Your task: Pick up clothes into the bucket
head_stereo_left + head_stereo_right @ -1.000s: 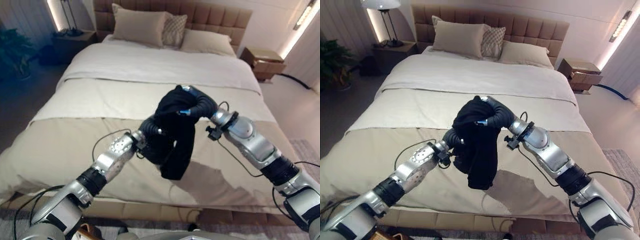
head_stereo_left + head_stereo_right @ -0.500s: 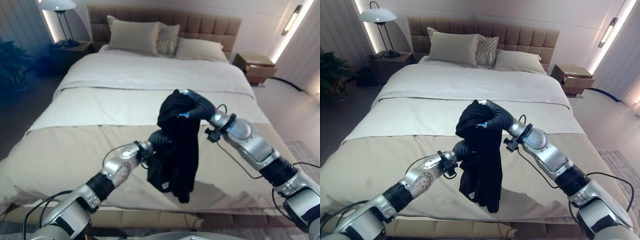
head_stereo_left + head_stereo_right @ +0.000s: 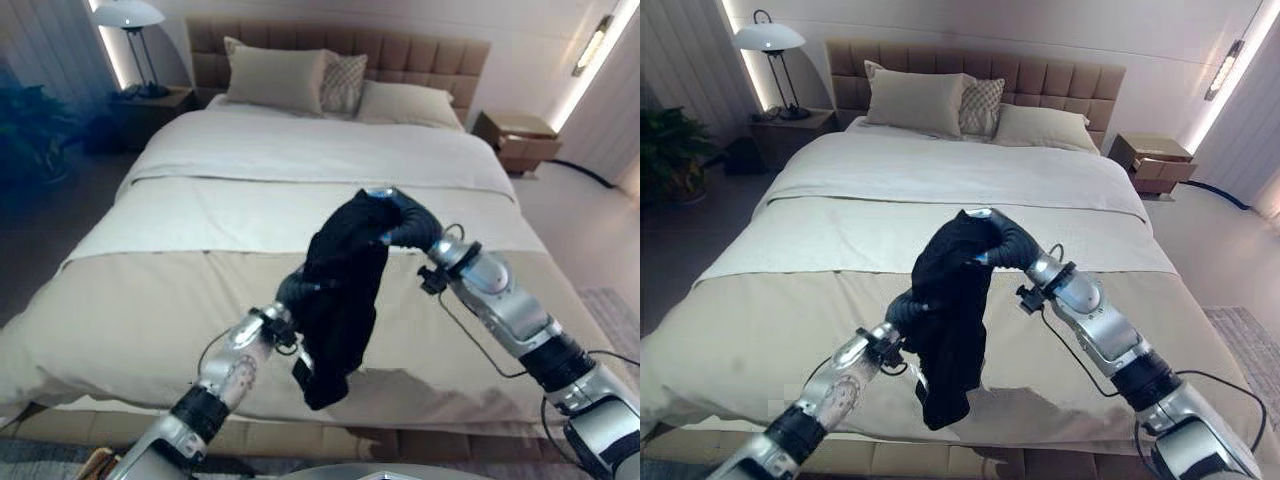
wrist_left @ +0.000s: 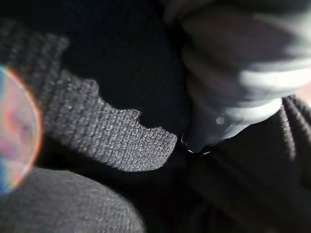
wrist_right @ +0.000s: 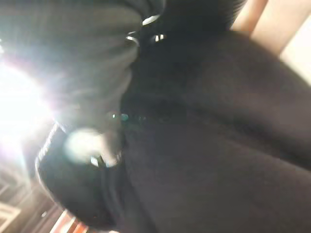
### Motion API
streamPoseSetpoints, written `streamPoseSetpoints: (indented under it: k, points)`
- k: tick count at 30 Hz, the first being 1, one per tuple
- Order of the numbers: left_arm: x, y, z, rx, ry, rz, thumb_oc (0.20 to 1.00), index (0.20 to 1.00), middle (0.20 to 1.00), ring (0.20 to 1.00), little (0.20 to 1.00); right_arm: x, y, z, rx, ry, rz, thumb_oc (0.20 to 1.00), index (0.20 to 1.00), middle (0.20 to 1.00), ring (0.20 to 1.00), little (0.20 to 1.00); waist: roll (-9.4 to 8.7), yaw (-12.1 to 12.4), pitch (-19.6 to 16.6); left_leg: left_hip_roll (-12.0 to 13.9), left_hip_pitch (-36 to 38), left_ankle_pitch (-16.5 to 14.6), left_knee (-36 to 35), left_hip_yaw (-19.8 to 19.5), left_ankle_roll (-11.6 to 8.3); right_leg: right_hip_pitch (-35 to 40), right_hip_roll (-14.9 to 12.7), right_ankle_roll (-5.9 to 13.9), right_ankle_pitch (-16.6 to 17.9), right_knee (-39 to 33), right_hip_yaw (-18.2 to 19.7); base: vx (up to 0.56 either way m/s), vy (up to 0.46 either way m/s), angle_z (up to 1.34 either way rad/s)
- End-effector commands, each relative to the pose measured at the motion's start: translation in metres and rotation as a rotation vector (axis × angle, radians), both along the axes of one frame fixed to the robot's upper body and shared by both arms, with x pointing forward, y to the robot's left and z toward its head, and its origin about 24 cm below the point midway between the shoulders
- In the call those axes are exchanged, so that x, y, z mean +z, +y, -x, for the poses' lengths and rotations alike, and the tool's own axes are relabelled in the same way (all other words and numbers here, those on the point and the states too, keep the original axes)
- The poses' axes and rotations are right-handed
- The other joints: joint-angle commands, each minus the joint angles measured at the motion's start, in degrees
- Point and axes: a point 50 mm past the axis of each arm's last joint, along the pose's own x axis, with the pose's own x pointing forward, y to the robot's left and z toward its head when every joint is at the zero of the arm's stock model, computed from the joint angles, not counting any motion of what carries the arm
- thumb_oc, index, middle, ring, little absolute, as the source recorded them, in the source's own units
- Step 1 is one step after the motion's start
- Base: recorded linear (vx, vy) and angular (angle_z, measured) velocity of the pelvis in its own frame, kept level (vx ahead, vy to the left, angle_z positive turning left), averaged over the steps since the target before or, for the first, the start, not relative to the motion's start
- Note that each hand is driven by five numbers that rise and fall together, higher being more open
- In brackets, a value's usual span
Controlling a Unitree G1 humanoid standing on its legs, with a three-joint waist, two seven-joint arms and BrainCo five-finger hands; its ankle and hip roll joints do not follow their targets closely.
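Black knitted garment, coarse in weave, hangs in one long limp fold above the tan-and-white quilted bed, gripped by both hands. Right hand is raised, arm bent, at the cloth's top; left hand sits lower, buried in cloth. Both hands' fingers are partly closed on the cloth. Three pillows lie at the headboard.

Dim room, glaring blurred wrist views
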Motion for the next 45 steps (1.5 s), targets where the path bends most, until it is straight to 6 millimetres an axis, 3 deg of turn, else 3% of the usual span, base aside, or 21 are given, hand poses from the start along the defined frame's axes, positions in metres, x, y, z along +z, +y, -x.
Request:
streamPoseSetpoints:
  k: [1, 7, 9, 10, 14, 19, 24, 26, 27, 28, 30, 31, 33, 35, 37, 41, 43, 45]
  points:
    - [0.013, 0.025, -0.004, 0.136, -0.091, -0.023, 0.2, 0.2, 0.2, 0.2, 0.2, 0.059, -0.016, -0.001, -0.088, -0.255, -0.158, 1.0, 1.0, 1.0, 1.0, 1.0, -1.31, 1.64, 1.44, 0.48, -2.5, 0.56, 2.4, -2.67, 0.16, 2.91, -1.6, 3.4, -0.66, 2.72, 0.0, 0.0, -0.018, 0.06]
    - [0.003, 0.073, 0.021, 0.334, -0.06, -0.007, 0.2, 0.2, 0.2, 0.2, 0.2, 0.033, -0.048, -0.01, -0.313, -0.218, -0.098, 1.0, 1.0, 1.0, 1.0, 1.0, -1.3, 2.86, 1.39, 0.52, -2.8, 0.4, 2.77, -3.07, 0.19, 3.22, -1.56, 3.18, -1.2, 2.76, -0.51, 0.0, -0.006, 0.02]
    - [-0.005, 0.089, 0.027, 0.42, -0.028, -0.008, 0.2, 0.2, 0.2, 0.2, 0.2, 0.011, -0.062, -0.018, -0.433, -0.167, -0.024, 1.0, 1.0, 1.0, 1.0, 1.0, -1.17, 3.27, 1.47, 0.58, -2.91, 0.29, 3.19, -3.25, 0.16, 3.37, -1.64, 3.04, -1.58, 3.17, -0.79, 0.0, -0.004, 0.02]
    - [-0.009, 0.101, 0.029, 0.491, -0.025, -0.04, 0.2, 0.2, 0.2, 0.2, 0.2, -0.016, -0.073, -0.024, -0.527, -0.074, 0.006, 1.0, 1.0, 1.0, 1.0, 1.0, -1.09, 3.64, 1.53, 0.65, -2.87, 0.22, 3.49, -3.54, 0.15, 3.66, -1.62, 2.79, -2.1, 3.89, -1.03, 0.01, -0.009, 0.12]
    - [-0.007, 0.111, 0.032, 0.556, -0.048, -0.077, 0.2, 0.2, 0.2, 0.2, 0.2, -0.032, -0.079, -0.026, -0.6, -0.053, 0.088, 1.0, 1.0, 1.0, 1.0, 1.0, -0.85, 4.04, 1.93, 0.78, -3.01, 0.33, 3.75, -4.36, 0.11, 3.82, -1.65, 2.48, -3.23, 5.82, -1.68, -0.01, -0.008, 0.16]
    - [0.001, 0.113, 0.032, 0.613, -0.094, -0.105, 0.2, 0.2, 0.2, 0.2, 0.2, -0.049, -0.083, -0.021, -0.64, 0.002, 0.072, 1.0, 1.0, 1.0, 1.0, 1.0, -0.31, 4.88, 3.52, 1.22, -4.51, 1.58, 4.36, -7.39, -0.88, 3.53, -1.35, 1.38, -6.45, 10.48, -4.33, -0.05, -0.028, 0.33]
    - [0.02, 0.112, 0.025, 0.646, -0.186, -0.124, 0.2, 0.2, 0.2, 0.2, 0.2, -0.048, -0.082, -0.018, -0.631, 0.005, 0.031, 1.0, 1.0, 1.0, 1.0, 1.0, 0.57, 6.74, 8.12, 2.47, -10.82, 6.61, 5.01, -13.6, -4.2, 1.95, 2.13, -1.49, -10.17, 12.64, -9.11, -0.24, -0.112, 0.68]
    - [0.028, 0.113, 0.022, 0.667, -0.223, -0.115, 0.2, 0.2, 0.2, 0.2, 0.2, -0.047, -0.078, -0.02, -0.616, 0.004, 0.024, 1.0, 1.0, 1.0, 1.0, 1.0, 1.22, 6.99, 9.11, 2.83, -12.78, 8.65, 3.59, -15.96, -4.45, 0.05, 2.85, -2.12, -10.86, 13.93, -11.4, -0.22, -0.064, 0.89]
    - [0.033, 0.112, 0.018, 0.678, -0.243, -0.106, 0.2, 0.2, 0.2, 0.2, 0.2, -0.045, -0.078, -0.021, -0.615, -0.007, 0.029, 1.0, 1.0, 1.0, 1.0, 1.0, 1.27, 7.1, 10.31, 2.77, -14.53, 8.78, 4.63, -15.44, -4.51, -0.43, 2.58, -2.2, -10.88, 14.46, -12.31, -0.32, -0.029, 0.98]
    - [0.042, 0.11, 0.01, 0.7, -0.274, -0.08, 0.2, 0.2, 0.2, 0.2, 0.2, -0.041, -0.083, -0.019, -0.629, -0.032, 0.055, 1.0, 1.0, 1.0, 1.0, 1.0, 0.57, 4.72, 11.52, 4.65, -17.36, 6.44, 10.94, -5.27, -1.14, -2.35, 1.01, -2.85, -9.98, 15.17, -14.89, -0.26, -0.011, 0.91]
    - [0.042, 0.11, 0.01, 0.701, -0.274, -0.08, 0.2, 0.2, 0.2, 0.2, 0.2, -0.041, -0.082, -0.019, -0.628, -0.033, 0.055, 1.0, 1.0, 1.0, 1.0, 1.0, 0.55, 4.87, 11.43, 4.67, -17.62, 6.11, 11.39, -5.1, -1.06, -2.63, 0.91, -2.81, -10.06, 15.4, -14.66, -0.12, 0.011, 1.03]
    - [0.051, 0.112, 0.007, 0.724, -0.313, -0.065, 0.2, 0.2, 0.2, 0.2, 0.2, -0.043, -0.076, -0.02, -0.613, -0.024, 0.05, 1.0, 1.0, 1.0, 1.0, 1.0, -0.24, 5.13, 12.71, 6.28, -17.94, 0.07, 18.67, -4.24, -1.01, -4.57, -0.26, -2.72, -10.45, 16.7, -13.13, -0.09, 0.023, 0.46]
    - [0.058, 0.113, 0.006, 0.746, -0.33, -0.043, 0.2, 0.2, 0.2, 0.2, 0.2, -0.048, -0.073, -0.019, -0.61, -0.007, 0.058, 1.0, 1.0, 1.0, 1.0, 1.0, -0.4, 5.29, 13.39, 6.96, -16.1, -2.22, 18.78, -4.51, -0.82, -5.08, -0.99, -2.7, -10.24, 17.38, -12.97, -0.04, 0.079, -0.18]
    - [0.062, 0.114, 0.003, 0.757, -0.343, -0.049, 0.2, 0.2, 0.2, 0.2, 0.2, -0.053, -0.077, -0.014, -0.628, 0.007, 0.06, 1.0, 1.0, 1.0, 1.0, 1.0, 0.04, 4.82, 14.37, 6.93, -14.88, -1.01, 15.38, -3.79, -0.81, -5.06, -1.55, -2.3, -10.36, 18.35, -13.71, 0.01, 0.111, 0.24]
    - [0.067, 0.112, 0.0, 0.752, -0.365, -0.068, 0.2, 0.2, 0.2, 0.2, 0.2, -0.059, -0.081, -0.012, -0.652, 0.03, 0.052, 1.0, 1.0, 1.0, 1.0, 1.0, 0.0, 4.69, 15.21, 5.21, -15.28, -0.67, 14.06, -4.55, -0.66, -5.9, -2.67, -2.06, -10.02, 19.65, -13.94, -0.03, 0.111, 0.3]
    - [0.072, 0.113, -0.004, 0.761, -0.385, -0.089, 0.2, 0.2, 0.2, 0.2, 0.2, -0.063, -0.083, -0.009, -0.664, 0.042, 0.05, 1.0, 1.0, 1.0, 1.0, 1.0, -0.14, 2.87, 16.29, 2.36, -17.38, -0.54, 14.84, -6.17, 0.8, -8.8, -3.91, -1.83, -8.51, 21.3, -7.1, -0.06, 0.119, 0.36]
    - [0.069, 0.121, -0.001, 0.801, -0.376, -0.115, 0.2, 0.2, 0.2, 0.2, 0.2, -0.063, -0.078, -0.009, -0.642, 0.041, 0.056, 1.0, 1.0, 1.0, 1.0, 1.0, -0.73, 3.37, 16.01, 2.06, -17.11, -1.28, 15.0, -5.4, 1.08, -9.35, -4.09, -1.81, -8.32, 20.23, -5.08, 0.0, 0.096, 0.79]
    - [0.069, 0.123, 0.0, 0.821, -0.372, -0.119, 0.2, 0.2, 0.2, 0.2, 0.2, -0.066, -0.076, -0.009, -0.637, 0.049, 0.048, 1.0, 1.0, 1.0, 1.0, 1.0, -1.22, 3.81, 15.9, 1.59, -17.41, -0.96, 15.22, -5.83, 1.1, -8.88, -4.44, -1.91, -8.49, 20.02, -5.92, 0.01, 0.043, -0.2]
